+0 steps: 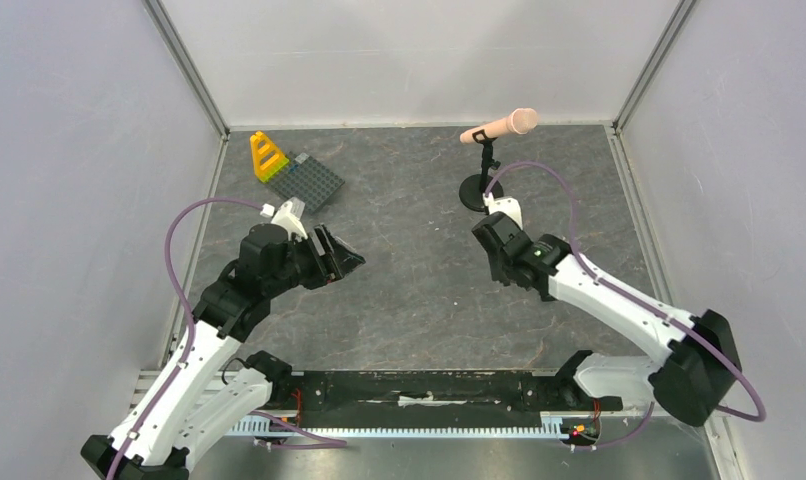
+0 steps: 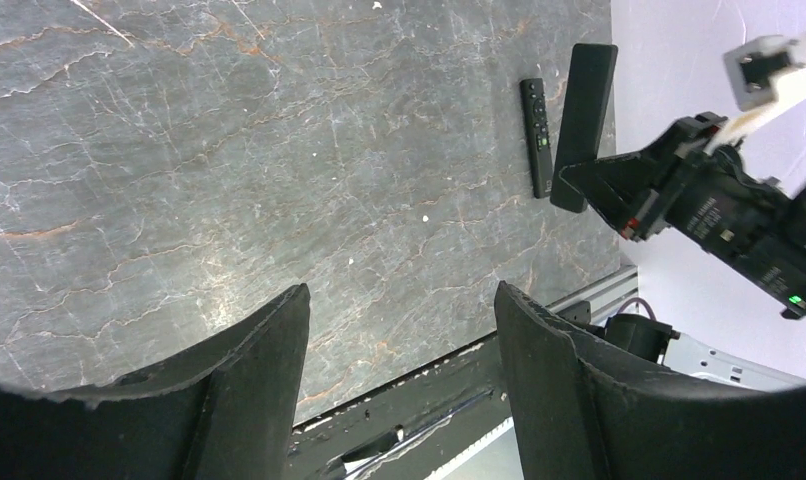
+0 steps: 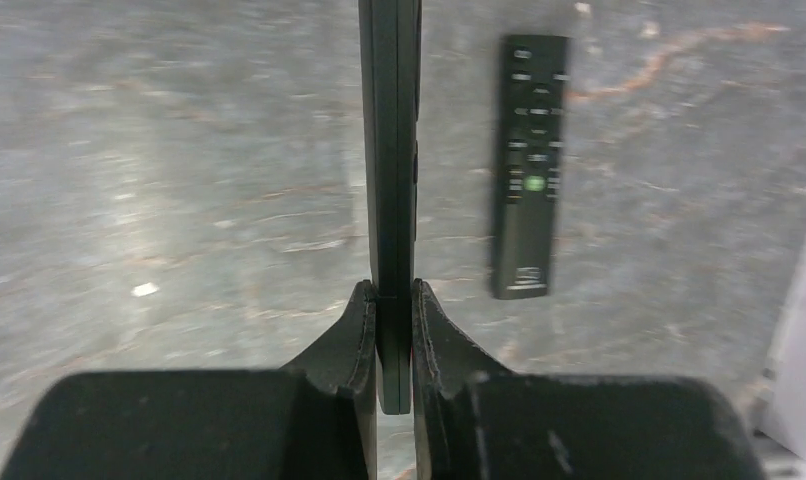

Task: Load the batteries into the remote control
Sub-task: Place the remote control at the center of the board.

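Black and slim, the remote control (image 3: 389, 150) shows edge-on in the right wrist view. Its near end is pinched between the fingers of the right gripper (image 3: 389, 300), which are clamped tight on it, and it appears lifted off the marbled table (image 3: 179, 200). A buttoned remote (image 3: 529, 165) lies flat on the stone just beside it.

In the left wrist view, the left gripper (image 2: 399, 300) has its fingers wide apart with nothing between them, above bare table. Farther off, the right gripper holds the plain remote by one end, with the buttoned one alongside.

From the top camera, both arms reach toward the middle of the table, well apart, and the held remote is hidden under the right gripper. A microphone on a stand (image 1: 494, 130) and a yellow toy (image 1: 268, 157) beside a grey building plate (image 1: 314, 180) sit at the far side.

No batteries show in any view, and whether the cover is off cannot be told. The task looks to be at an early stage: the remote is in hand, and the loading itself seems yet to be done.
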